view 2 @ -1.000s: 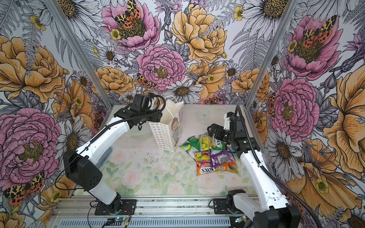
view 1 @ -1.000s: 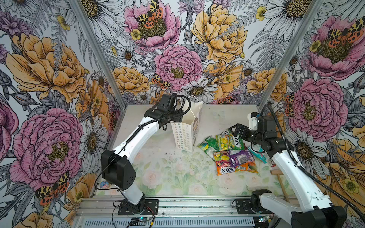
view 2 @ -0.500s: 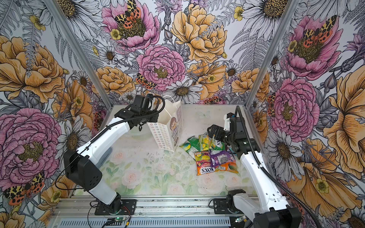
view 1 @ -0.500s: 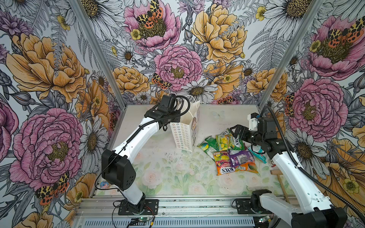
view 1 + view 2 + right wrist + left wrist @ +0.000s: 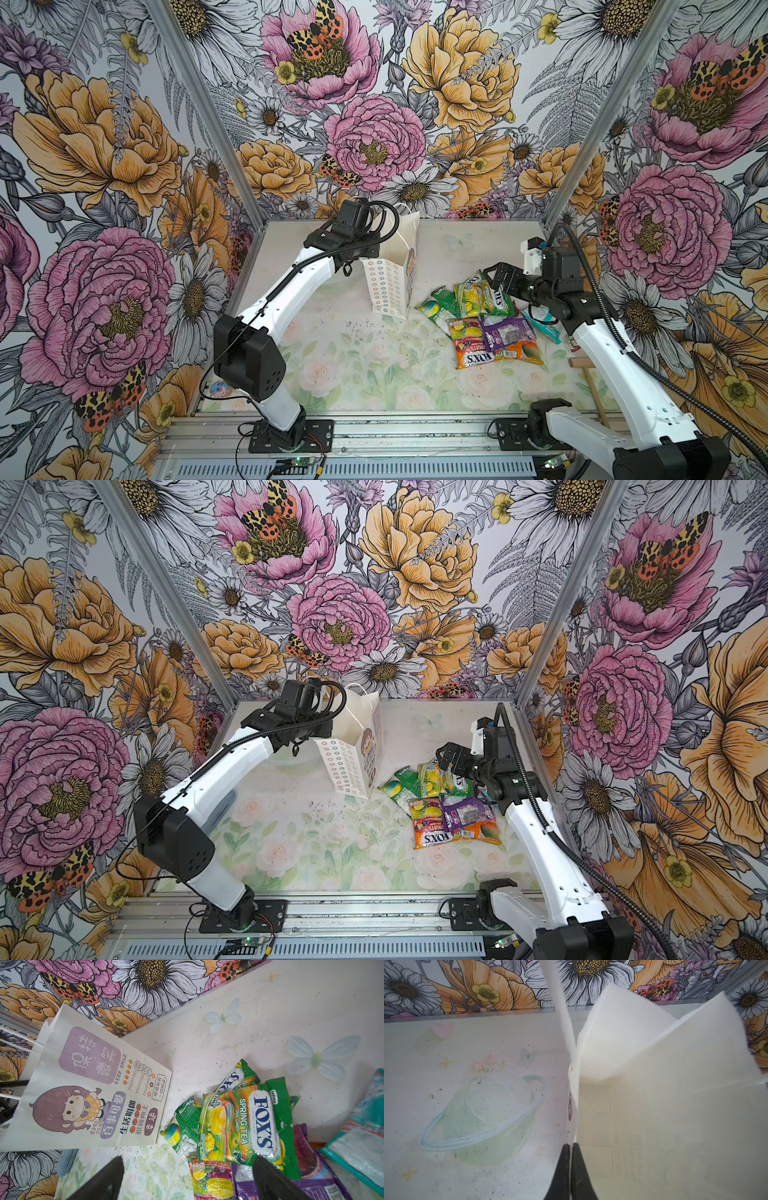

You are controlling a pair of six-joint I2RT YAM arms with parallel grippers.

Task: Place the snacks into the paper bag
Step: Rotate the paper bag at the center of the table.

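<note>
Left pincer (image 5: 570, 1146) is clamped tight on the bag (image 5: 388, 286) at its top edge. Right pincer (image 5: 189, 1158) gapes wide over the snacks (image 5: 239, 1126), holding nothing.

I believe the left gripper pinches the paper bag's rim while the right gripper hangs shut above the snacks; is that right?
Not quite: the right gripper hangs open above the snacks, jaws wide apart in the right wrist view; the rest is right.
</note>
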